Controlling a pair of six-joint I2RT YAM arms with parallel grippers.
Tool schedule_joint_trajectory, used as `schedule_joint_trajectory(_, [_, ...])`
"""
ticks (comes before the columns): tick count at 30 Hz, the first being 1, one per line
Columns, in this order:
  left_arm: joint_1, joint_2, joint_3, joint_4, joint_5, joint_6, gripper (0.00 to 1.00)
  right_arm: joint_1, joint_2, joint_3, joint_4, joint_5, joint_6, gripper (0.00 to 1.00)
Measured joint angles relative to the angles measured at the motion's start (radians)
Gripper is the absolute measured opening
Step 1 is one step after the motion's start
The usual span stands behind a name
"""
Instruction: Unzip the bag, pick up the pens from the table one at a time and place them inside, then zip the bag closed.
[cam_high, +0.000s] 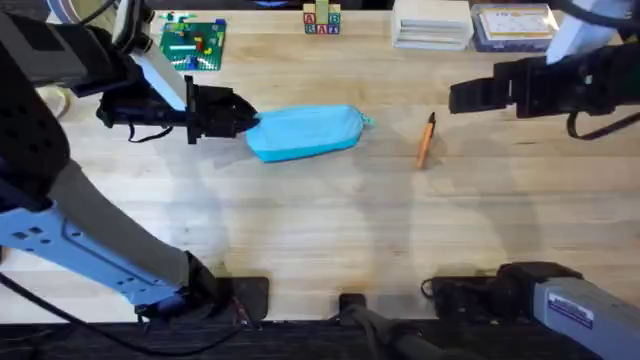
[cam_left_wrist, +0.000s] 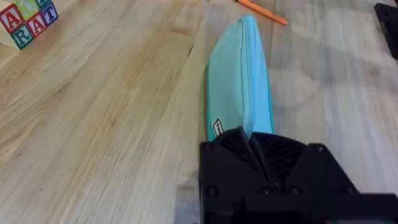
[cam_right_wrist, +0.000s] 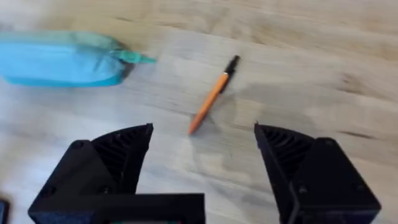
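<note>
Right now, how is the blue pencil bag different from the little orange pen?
The light blue soft fabric bag is fat and long, while the slim orange pen with a black end is thin and much shorter. The bag lies across the table; the pen points nearly away from the arms' bases. The left gripper is shut on the bag's end; nothing touches the pen. Both rest on the light wooden table.

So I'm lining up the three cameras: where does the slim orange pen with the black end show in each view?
Overhead: the slim orange pen lies right of centre on the wooden table.
Left wrist: its orange shaft crosses the top edge.
Right wrist: it lies diagonally, centre frame.
Shared landmark: the light blue fabric pouch, beside the pen in all three.
</note>
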Motion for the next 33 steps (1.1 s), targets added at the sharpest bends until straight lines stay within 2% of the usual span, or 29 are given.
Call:
schedule_joint_trajectory(1, [0.0,0.0,0.0,0.0,0.0,0.0,0.042,0.0,0.029,0.002,0.0,-0.076,-0.07,0.997])
schedule_joint_trajectory(13, [0.0,0.0,0.0,0.0,0.0,0.0,0.042,0.0,0.202,0.002,0.007,-0.325,-0.428,0.997])
schedule_joint_trajectory(21, [0.0,0.0,0.0,0.0,0.0,0.0,0.042,0.001,0.282,0.002,0.091,-0.377,-0.587,0.997])
schedule_joint_trajectory(27, [0.0,0.0,0.0,0.0,0.0,0.0,0.043,0.001,0.299,0.002,0.163,-0.389,-0.641,0.997])
schedule_joint_trajectory(33, [0.0,0.0,0.0,0.0,0.0,0.0,0.042,0.001,0.321,0.003,0.191,-0.408,-0.768,0.997])
